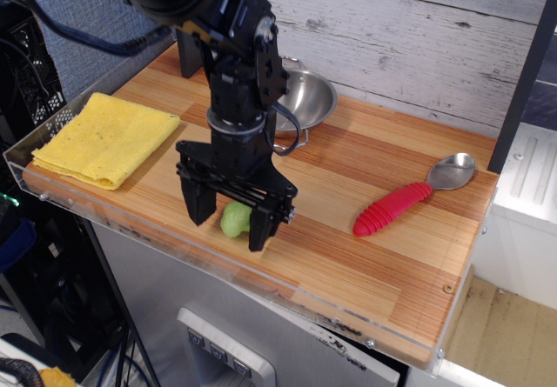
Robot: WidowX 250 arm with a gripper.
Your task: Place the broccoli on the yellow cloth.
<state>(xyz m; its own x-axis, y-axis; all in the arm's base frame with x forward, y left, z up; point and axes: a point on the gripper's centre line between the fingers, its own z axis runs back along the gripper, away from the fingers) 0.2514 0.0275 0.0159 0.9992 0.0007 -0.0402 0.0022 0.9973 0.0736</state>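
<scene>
The light-green broccoli (233, 220) lies on the wooden table near its front edge. My black gripper (230, 221) is open and lowered around it, one finger (199, 203) to its left and one finger (264, 227) to its right, partly hiding it. I cannot tell whether the fingers touch it. The yellow cloth (106, 137) lies folded at the table's left end, well apart from the gripper.
A steel bowl (303, 100) stands behind the arm near the plank wall. A spoon with a red handle (407, 199) lies at the right. A clear acrylic lip (157, 241) runs along the table's front and left edges. A dark post (190, 35) stands at the back left.
</scene>
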